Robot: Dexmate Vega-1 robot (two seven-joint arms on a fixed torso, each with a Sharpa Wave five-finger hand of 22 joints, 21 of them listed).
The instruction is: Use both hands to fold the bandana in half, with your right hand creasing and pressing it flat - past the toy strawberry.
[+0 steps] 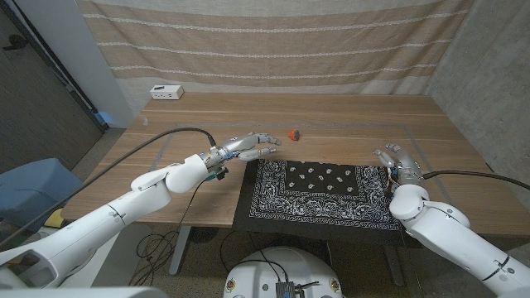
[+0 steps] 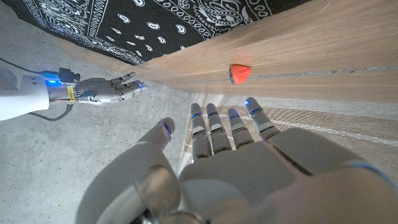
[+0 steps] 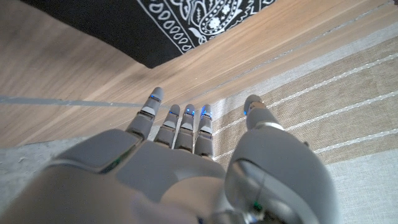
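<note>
Striped tan cloth (image 1: 273,37) is hanging across the wall behind the wooden desk (image 1: 348,112), which is taking up most of the head view. On the desk's near half the black bandana (image 1: 319,192) with white paisley print is lying spread open and flat, its front edge hanging just over the desk's near edge. The left arm (image 1: 124,211) is reaching in from the side, and the left hand (image 1: 244,147) is hovering just beside the bandana's far left corner, its fingers (image 2: 214,127) stretched out, a little apart and holding nothing. The right hand (image 1: 397,161) is waiting just beside the bandana's far right corner, its fingers (image 3: 180,121) likewise straight, spread and gripping nothing; it is not touching the wood. A small white box (image 1: 166,92) is sitting near the desk's far left corner. The toy strawberry (image 1: 291,132), red and tiny, is lying on bare wood beyond the bandana's far edge, near the left hand's fingertips and apart from them.
</note>
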